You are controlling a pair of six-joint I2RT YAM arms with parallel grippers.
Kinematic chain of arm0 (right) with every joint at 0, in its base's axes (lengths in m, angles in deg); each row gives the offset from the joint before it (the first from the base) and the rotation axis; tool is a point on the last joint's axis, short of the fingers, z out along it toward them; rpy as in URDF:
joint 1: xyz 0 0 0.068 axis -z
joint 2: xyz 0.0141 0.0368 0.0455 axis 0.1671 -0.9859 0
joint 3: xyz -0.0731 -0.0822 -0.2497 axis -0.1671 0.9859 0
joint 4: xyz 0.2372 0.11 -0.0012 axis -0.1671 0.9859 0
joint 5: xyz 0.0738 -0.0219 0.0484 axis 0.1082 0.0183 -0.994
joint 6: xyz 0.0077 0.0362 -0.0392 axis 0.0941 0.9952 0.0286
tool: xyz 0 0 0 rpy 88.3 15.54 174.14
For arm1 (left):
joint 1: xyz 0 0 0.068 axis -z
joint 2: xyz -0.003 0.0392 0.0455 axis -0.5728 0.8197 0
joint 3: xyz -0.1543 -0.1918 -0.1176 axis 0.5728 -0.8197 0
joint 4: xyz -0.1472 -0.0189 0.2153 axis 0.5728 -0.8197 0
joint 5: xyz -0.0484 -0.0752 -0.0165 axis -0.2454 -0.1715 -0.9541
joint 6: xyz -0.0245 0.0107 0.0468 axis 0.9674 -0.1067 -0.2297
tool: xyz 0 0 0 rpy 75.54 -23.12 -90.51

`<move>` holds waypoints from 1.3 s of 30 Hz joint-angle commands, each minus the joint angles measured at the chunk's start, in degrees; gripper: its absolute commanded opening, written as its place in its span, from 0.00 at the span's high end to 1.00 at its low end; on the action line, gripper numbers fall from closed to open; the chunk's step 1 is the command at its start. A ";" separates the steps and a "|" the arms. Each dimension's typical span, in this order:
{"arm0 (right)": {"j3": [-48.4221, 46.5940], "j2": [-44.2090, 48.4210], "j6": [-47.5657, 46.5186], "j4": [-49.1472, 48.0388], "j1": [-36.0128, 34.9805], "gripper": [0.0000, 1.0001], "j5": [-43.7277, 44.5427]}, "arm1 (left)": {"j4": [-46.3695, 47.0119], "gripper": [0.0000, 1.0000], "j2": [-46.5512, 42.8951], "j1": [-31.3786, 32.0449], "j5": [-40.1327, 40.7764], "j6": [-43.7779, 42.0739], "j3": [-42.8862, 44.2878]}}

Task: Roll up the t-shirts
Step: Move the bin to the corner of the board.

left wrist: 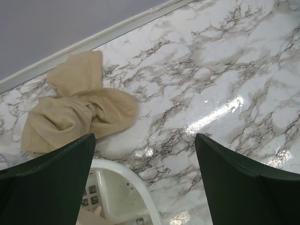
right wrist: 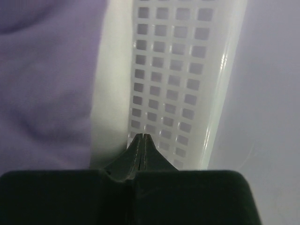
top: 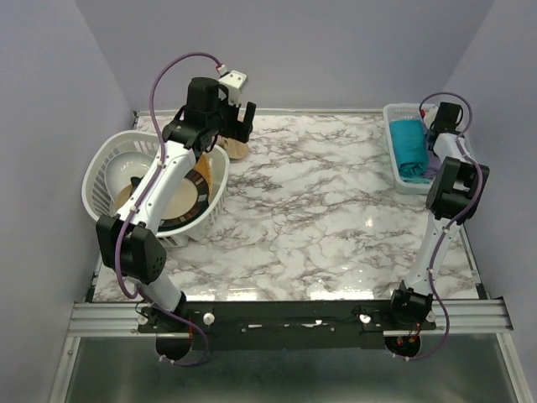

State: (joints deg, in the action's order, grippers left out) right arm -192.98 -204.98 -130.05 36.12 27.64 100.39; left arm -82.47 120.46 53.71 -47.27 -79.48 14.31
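Two hands are seen: the left hand [left wrist: 145,140] is held wide open above the worktop [left wrist: 225,61], near a crumpled beige t-shirt [left wrist: 79,110] by the far edge; the right hand [right wrist: 142,138] is closed on nothing inside a basket [right wrist: 173,70] containing a teal t-shirt [top: 409,144] and a lilac t-shirt [right wrist: 42,93]

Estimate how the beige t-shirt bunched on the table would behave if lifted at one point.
Probably floppy: the beige t-shirt lies crumpled in soft folds, so it should drape and hang unevenly. Likely light, being thin cloth. On the glossy table it might slide or bunch up if pushed.
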 commanded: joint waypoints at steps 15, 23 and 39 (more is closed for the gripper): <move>-0.65 20.02 12.70 28.30 0.96 0.99 -24.86 | -0.58 0.01 1.78 3.12 -1.96 -0.13 2.03; 25.81 42.78 -2.33 54.68 2.19 0.99 -38.94 | 0.92 0.01 3.01 3.21 1.64 1.63 2.91; 10.92 22.69 7.24 47.40 4.83 0.99 -31.74 | -0.22 0.01 2.93 2.33 3.92 -2.41 1.69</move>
State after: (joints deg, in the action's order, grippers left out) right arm -169.73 -177.79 -126.60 86.42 32.21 66.77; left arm -82.43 125.03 56.42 -45.65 -80.10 15.91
